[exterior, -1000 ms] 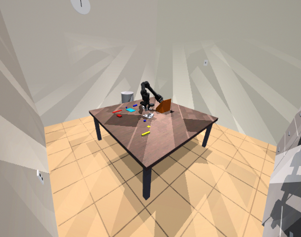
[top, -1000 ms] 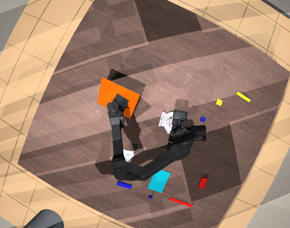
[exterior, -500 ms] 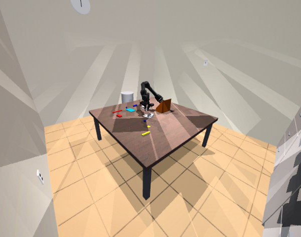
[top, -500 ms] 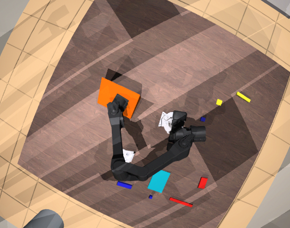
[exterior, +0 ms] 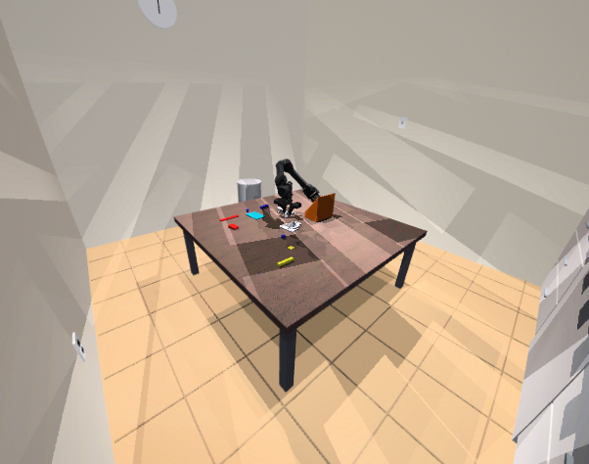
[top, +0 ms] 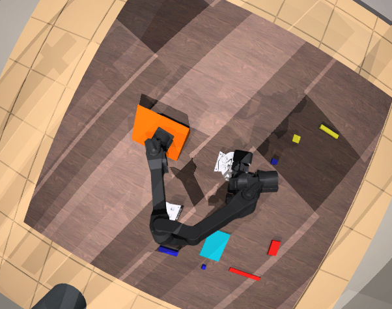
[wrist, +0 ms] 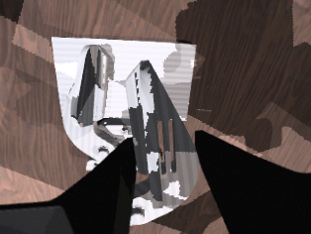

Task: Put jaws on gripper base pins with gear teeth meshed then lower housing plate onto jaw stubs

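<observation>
My gripper (wrist: 164, 141) is shut on a white jaw (wrist: 184, 166), seen between its black fingers in the wrist view. The held jaw has two slots and overlaps the right part of the white gripper base (wrist: 64, 50) (top: 218, 163). I cannot tell whether it touches the base or how high it is. Another white jaw (wrist: 94, 84) is over the base's left part, roughly alongside the held one. Its seating on the pin is unclear. The gear ends are partly hidden by the fingers. The white housing plate (top: 173, 210) lies apart, partly under the arm in the top view.
An orange block (top: 141, 124) (exterior: 321, 208) stands by the arm's mount. A cyan plate (top: 215, 246), a red block (top: 273, 248), a red bar (top: 244, 273), a blue bar (top: 168, 250) and a yellow bar (top: 329, 131) lie around. A small blue cube (top: 274, 161) is near the base.
</observation>
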You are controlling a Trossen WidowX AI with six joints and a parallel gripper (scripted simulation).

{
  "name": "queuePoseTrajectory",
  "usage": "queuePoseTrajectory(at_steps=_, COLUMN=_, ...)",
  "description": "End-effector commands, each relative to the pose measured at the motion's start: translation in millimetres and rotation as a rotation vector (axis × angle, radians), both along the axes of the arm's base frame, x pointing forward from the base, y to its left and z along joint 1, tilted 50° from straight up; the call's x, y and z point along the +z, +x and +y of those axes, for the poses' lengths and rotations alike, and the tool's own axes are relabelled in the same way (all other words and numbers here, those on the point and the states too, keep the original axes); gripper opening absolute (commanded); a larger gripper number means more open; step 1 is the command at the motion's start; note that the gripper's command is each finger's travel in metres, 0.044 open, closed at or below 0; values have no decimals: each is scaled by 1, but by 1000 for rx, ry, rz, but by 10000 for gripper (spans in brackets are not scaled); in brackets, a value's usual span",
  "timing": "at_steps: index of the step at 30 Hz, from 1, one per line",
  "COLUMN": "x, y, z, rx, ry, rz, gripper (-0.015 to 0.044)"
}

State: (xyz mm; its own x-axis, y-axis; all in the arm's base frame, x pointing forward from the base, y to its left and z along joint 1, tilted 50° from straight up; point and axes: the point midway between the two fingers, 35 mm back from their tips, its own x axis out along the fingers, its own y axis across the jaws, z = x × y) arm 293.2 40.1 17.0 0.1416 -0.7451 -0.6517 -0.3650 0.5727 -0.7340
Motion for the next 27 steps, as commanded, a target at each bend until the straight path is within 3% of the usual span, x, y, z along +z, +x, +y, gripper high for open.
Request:
queuePoseTrajectory(at_steps=1, x=1, y=0, z=-1, rx=5, ry=-4, rz=5, gripper=134)
queuePoseTrajectory(at_steps=27, x=-16, y=4, z=-19, rx=6, ry=-3, rz=6, gripper=134)
